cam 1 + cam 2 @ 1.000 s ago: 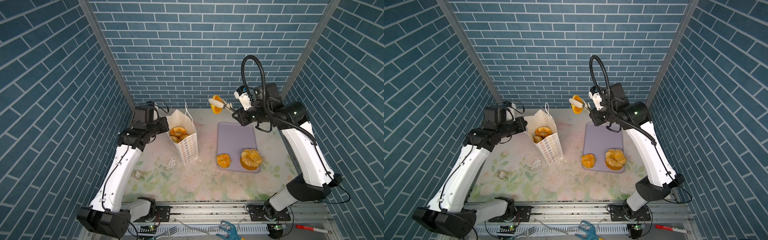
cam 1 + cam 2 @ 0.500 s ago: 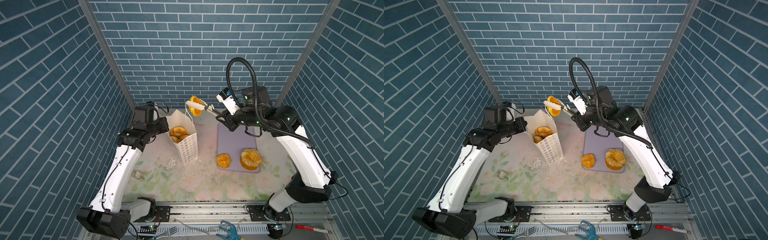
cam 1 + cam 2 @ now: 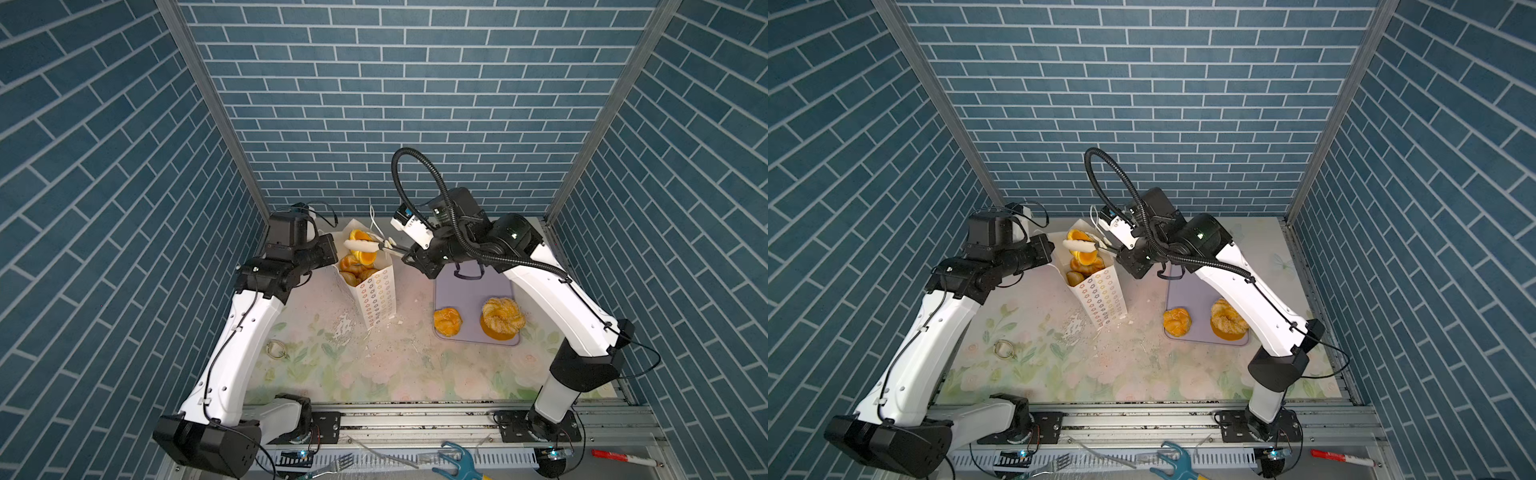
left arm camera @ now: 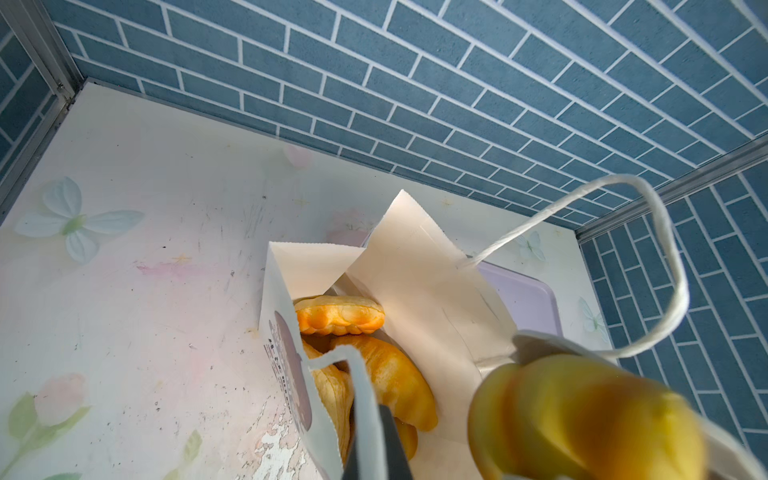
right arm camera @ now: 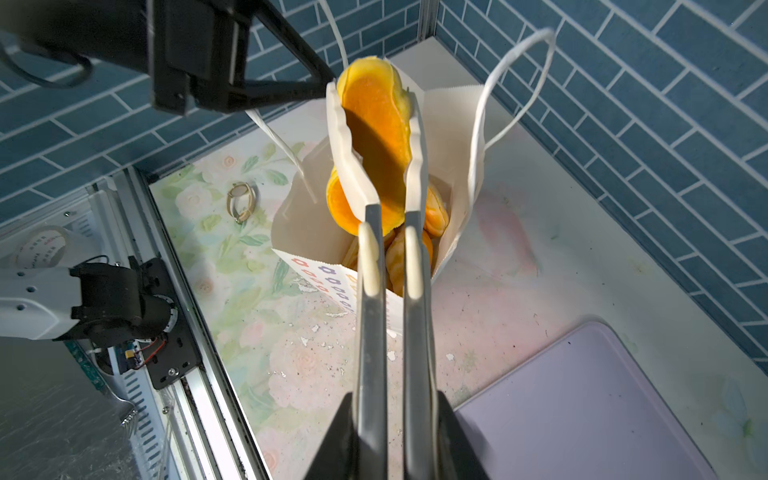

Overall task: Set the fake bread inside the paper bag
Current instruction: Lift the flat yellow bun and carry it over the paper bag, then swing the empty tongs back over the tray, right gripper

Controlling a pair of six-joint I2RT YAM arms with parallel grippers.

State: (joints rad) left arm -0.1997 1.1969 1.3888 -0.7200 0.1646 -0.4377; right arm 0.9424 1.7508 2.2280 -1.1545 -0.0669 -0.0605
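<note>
Our right gripper point(image 5: 376, 104) has its long white pads point(image 5: 349, 158) pressed against the two flat sides of an orange pastry point(image 5: 374, 124). The pastry stands on edge between them, reaching as far as the fingertips and bulging out under one pad. Directly beneath those pads is the open mouth of the paper bag point(image 5: 299, 232), which stands upright; in both top views the pastry hangs over that opening, not yet inside. Our left gripper point(image 5: 326, 85) comes in from the opposite side, its dark fingers drawn together on the bag's upper rim, just beside the tips of the right pads. In the left wrist view the paper edge runs into that pinch. Several pastries point(image 4: 390, 378) already lie inside the bag, below both sets of fingers. A white cord handle point(image 4: 665, 249) loops up beside the held pastry. Behind the right fingers, back toward that wrist, the lavender tray point(image 3: 469, 291) lies flat, well apart from the bag. At the tray's end farthest from the fingers sit a round bun point(image 3: 447, 321) and a sugar-speckled twist point(image 3: 501, 316), near each other but apart.
</note>
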